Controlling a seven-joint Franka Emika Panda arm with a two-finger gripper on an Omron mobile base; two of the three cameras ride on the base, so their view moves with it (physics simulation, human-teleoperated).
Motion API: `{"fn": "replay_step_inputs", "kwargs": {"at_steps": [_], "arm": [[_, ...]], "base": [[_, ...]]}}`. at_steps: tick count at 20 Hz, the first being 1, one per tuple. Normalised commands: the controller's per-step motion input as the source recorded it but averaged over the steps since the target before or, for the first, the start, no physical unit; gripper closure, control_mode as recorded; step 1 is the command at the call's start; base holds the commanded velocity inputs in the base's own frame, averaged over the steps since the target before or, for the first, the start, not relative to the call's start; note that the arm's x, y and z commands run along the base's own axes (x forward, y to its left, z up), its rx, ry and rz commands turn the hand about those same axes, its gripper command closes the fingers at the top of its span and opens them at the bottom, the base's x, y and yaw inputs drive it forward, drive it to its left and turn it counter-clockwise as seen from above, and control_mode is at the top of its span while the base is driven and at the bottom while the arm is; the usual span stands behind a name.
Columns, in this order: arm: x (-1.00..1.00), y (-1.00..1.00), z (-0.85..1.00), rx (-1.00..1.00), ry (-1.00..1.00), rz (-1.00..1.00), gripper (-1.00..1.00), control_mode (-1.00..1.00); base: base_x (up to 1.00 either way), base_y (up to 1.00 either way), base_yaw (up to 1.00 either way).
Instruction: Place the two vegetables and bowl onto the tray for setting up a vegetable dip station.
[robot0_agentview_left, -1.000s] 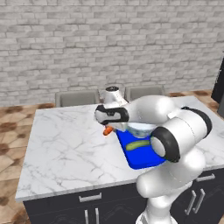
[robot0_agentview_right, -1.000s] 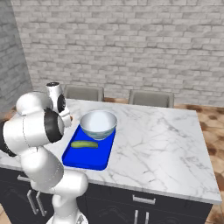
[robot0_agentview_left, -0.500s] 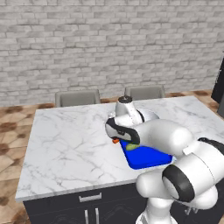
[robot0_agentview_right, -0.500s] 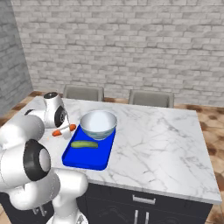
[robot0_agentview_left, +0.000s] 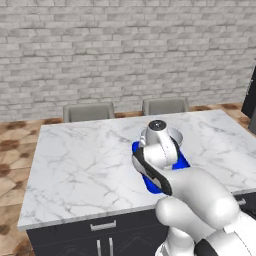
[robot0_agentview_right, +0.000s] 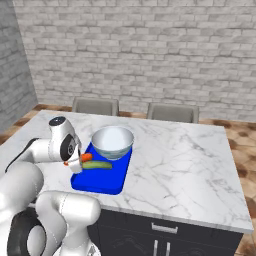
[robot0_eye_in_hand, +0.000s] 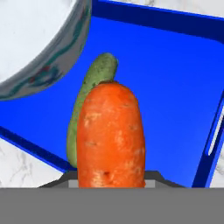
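- Two items, bowl (robot0_agentview_right: 112, 141) and cucumber (robot0_agentview_right: 97, 165), sit on the tray (robot0_agentview_right: 102, 182), left of centre in the right base view.
- We have swung our gripper (robot0_agentview_right: 79, 159), clamped on the carrot (robot0_eye_in_hand: 110, 135), from beside the tray to over it; moving to a clear spot, lowering and release remain.

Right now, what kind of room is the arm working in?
Looks like a home kitchen or dining area: a marble-topped island with dark drawer fronts, two grey chairs behind it, and a grey brick wall.
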Motion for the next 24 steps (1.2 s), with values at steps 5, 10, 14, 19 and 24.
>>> {"fn": "replay_step_inputs", "kwargs": {"at_steps": [5, 10, 14, 19, 24], "arm": [[-0.38, -0.53, -0.03, 0.00, -0.04, -0.19, 1.00, -1.00], [-0.23, -0.46, -0.12, 0.03, -0.05, -0.14, 1.00, -1.00], [-0.21, -0.32, -0.15, 0.05, -0.05, -0.10, 1.00, -1.00], [-0.25, -0.15, -0.31, 0.01, 0.00, -0.08, 1.00, -1.00], [-0.02, 0.00, -0.43, 0.00, 0.00, 0.00, 1.00, -1.00]], "base": [[0.00, 0.00, 0.00], [0.00, 0.00, 0.00], [0.00, 0.00, 0.00], [0.00, 0.00, 0.00], [0.00, 0.00, 0.00]]}}
